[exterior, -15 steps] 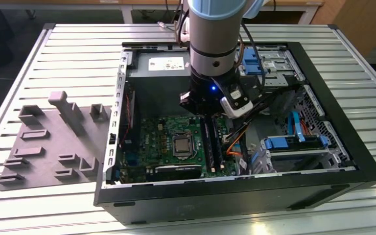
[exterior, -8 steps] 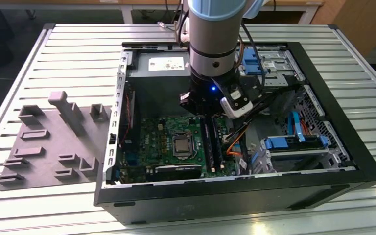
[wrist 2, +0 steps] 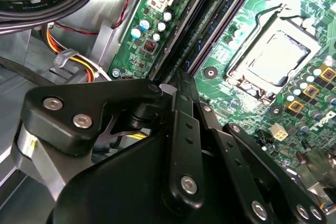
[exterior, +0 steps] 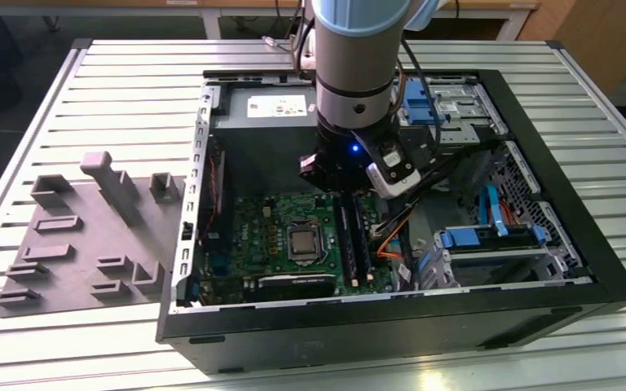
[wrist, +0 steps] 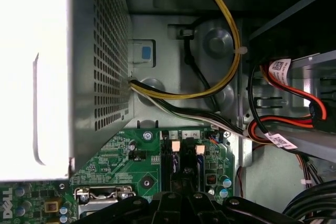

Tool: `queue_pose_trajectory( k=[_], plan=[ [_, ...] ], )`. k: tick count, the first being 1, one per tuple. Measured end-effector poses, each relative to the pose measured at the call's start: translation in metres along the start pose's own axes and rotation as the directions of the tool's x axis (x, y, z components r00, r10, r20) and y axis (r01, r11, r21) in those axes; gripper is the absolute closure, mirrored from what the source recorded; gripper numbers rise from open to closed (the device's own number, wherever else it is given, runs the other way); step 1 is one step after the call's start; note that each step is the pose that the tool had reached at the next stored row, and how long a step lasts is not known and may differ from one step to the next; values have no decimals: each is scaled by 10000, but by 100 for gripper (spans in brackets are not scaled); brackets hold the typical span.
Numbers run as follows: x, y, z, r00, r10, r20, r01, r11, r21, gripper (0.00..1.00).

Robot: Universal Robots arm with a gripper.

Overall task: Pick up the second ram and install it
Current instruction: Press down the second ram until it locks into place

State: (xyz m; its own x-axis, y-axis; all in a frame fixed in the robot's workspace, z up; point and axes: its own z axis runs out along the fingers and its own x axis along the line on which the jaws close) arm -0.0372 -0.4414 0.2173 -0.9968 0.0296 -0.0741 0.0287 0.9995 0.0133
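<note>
I cannot see the fingertips of the gripper [exterior: 341,186] in the exterior view; the arm's wrist and its camera block cover them. In the second wrist view the gripper [wrist 2: 176,85] shows only as black linkage bars drawn close together, their tips meeting right over the slots, so I cannot tell whether anything is pinched between them or how far apart they stand.

The second ram [wrist: 174,163] is hard to make out. In the first wrist view I read a dark stick seated in one of the memory slots [wrist: 186,166], its near end cut off by the gripper housing. In the exterior view the slots [exterior: 354,236] appear as long black strips with the ram indistinguishable among them.

The arm [exterior: 357,57] comes down vertically into the open computer case [exterior: 574,244], wrist low over the green motherboard [exterior: 264,236], just beside the CPU socket [exterior: 304,243]. The grey holder tray [exterior: 74,244] lies on the slatted table [exterior: 128,73], towards the exterior view's left.
</note>
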Motion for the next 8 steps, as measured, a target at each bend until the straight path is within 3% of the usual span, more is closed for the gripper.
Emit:
queue_pose_trajectory(
  k=[8],
  plan=[
    [1,0,19,10000,0,-1,0,10000,0,89]
  ],
)
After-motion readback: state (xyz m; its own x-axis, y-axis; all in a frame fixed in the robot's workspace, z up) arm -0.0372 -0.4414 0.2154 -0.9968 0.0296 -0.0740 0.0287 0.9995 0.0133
